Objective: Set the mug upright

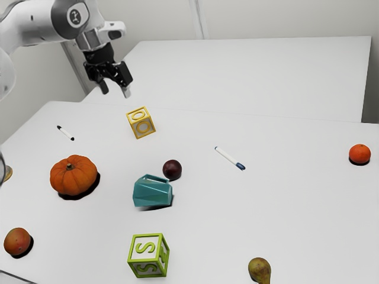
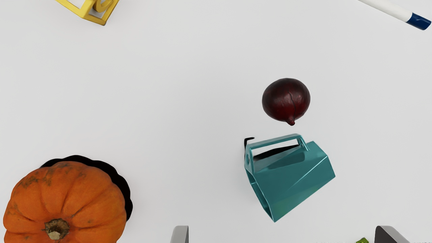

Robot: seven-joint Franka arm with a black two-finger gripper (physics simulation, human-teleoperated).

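Observation:
A teal mug [image 1: 153, 192] lies on its side on the white table in the exterior view, its handle toward the dark red onion. My gripper [image 1: 115, 92] hangs high above the table at the exterior view's upper left, well away from the mug. In the wrist view the mug [image 2: 293, 179] shows its open rim facing toward the pumpkin's side. The gripper [image 2: 281, 234] is open there, its two fingertips wide apart with nothing held between them.
Close beside the mug's handle sits the onion [image 1: 172, 170]. Around it stand a pumpkin [image 1: 73, 176], a green letter block [image 1: 148, 255], a yellow block [image 1: 141, 123] and a marker [image 1: 229, 158]. Farther off lie a pear [image 1: 259, 270] and an orange fruit [image 1: 359, 154].

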